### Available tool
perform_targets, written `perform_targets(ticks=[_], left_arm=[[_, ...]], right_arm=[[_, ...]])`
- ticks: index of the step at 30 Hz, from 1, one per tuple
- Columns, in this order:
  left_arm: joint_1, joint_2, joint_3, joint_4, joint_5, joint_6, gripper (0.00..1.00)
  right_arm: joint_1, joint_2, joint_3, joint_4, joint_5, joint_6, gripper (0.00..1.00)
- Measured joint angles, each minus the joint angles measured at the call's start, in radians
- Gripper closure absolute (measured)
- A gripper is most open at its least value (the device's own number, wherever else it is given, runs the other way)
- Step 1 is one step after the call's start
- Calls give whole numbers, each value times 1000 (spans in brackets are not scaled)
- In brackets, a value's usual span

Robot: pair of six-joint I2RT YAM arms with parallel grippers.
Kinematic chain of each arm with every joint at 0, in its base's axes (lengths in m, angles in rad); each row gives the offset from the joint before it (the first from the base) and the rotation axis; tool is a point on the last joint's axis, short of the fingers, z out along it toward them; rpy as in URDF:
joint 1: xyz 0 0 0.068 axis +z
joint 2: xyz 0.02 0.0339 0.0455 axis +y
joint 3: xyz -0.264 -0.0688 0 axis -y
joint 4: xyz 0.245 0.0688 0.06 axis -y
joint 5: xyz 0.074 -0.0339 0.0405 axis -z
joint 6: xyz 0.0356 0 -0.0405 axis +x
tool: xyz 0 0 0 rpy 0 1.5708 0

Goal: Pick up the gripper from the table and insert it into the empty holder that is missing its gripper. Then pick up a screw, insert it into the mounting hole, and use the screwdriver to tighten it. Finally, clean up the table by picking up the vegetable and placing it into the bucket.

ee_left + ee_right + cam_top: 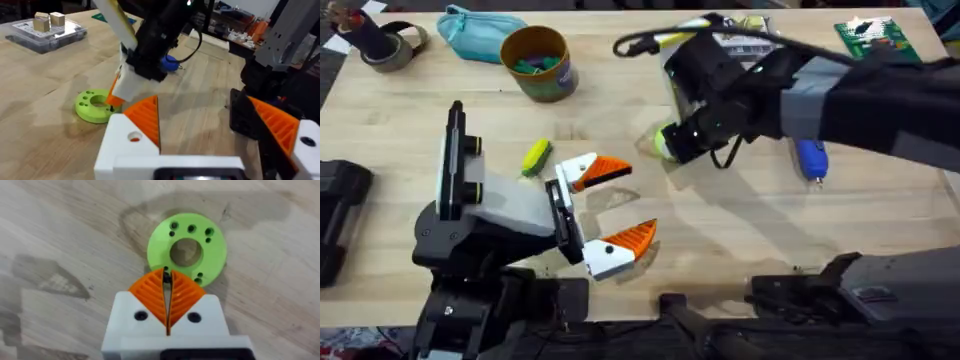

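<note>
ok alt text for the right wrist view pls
The right claw, its orange pads pressed together on a small dark part, hangs over the rim of the lime-green disc with a centre hole, lying flat on the wooden table.

The disc [187,250] is lime green with dark holes; each tool [167,289] is white with orange ribbed pads [145,118]; the screwdriver [811,158] is bright blue; the vegetable [536,156] yellow and green; the bucket [537,62] mustard yellow; the pouch [477,33] teal; the counter [740,230] pale wood grain.
</note>
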Motion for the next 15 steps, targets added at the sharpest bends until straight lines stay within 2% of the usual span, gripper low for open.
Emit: perform_targets(ticks=[4,10,15], left_arm=[[0,0,0,0,0,0,8],[0,0,0,0,0,0,8],[0,0,0,0,0,0,8]], right_arm=[[0,-32,69,-71,0,-13,995],[0,-45,236,-261,0,-66,995],[0,-45,365,-359,0,-99,995]])
